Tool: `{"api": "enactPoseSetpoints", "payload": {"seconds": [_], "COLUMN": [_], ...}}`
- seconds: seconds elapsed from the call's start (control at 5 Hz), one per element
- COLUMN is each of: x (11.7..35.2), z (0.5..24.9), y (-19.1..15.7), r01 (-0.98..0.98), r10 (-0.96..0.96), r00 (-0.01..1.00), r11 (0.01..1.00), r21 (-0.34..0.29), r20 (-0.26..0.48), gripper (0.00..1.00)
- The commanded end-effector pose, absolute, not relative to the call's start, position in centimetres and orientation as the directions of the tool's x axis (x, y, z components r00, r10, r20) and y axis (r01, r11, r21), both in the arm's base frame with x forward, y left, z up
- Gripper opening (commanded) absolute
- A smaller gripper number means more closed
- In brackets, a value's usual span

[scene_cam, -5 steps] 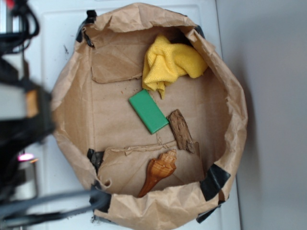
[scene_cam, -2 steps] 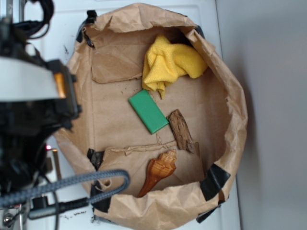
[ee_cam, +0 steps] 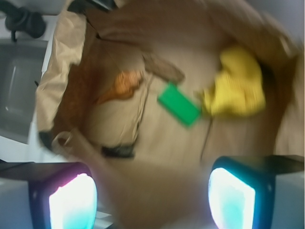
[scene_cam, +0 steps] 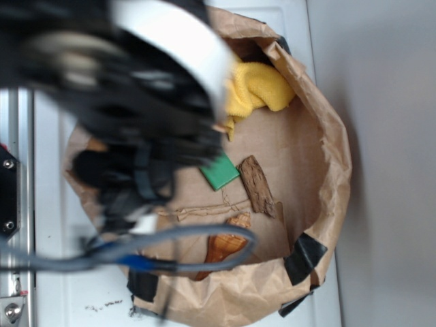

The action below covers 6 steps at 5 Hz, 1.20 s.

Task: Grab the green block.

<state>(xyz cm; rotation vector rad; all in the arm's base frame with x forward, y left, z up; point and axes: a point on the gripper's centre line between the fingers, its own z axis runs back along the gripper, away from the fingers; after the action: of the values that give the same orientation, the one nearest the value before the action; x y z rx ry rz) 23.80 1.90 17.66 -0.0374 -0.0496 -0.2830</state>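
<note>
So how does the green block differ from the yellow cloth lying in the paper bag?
The green block is a flat, smooth, straight-edged slab; the yellow cloth is a soft, crumpled heap with folds. The block looks smaller than the cloth. In the exterior view the arm hides most of the block, while much of the cloth shows. Both lie on the floor of the paper bag, close beside each other, and neither is gripped.

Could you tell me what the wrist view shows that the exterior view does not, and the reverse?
Only the wrist view shows the whole green block, uncovered, and both claw fingers spread apart with nothing between them. Only the exterior view shows the blurred arm covering most of the block, plus grey cables. Both show the paper bag, yellow cloth, bark piece and seashell.
</note>
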Motion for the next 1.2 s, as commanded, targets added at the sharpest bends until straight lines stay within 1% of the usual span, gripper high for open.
{"api": "enactPoseSetpoints", "payload": {"seconds": [0.0, 0.2, 0.8, 1.0], "x": [27.3, 27.2, 27.2, 27.9], "z": [14.5, 11.8, 11.8, 8.6], "y": [2.8, 3.5, 3.5, 3.4], "r01": [0.458, 0.478, 0.478, 0.516], "r10": [-0.453, -0.467, -0.467, -0.498], "r00": [0.874, 0.870, 0.870, 0.847], "r11": [0.889, 0.877, 0.877, 0.855], "r21": [0.011, -0.045, -0.045, -0.060], "r20": [0.175, 0.159, 0.159, 0.185], "gripper": [1.00, 1.00, 1.00, 1.00]}}
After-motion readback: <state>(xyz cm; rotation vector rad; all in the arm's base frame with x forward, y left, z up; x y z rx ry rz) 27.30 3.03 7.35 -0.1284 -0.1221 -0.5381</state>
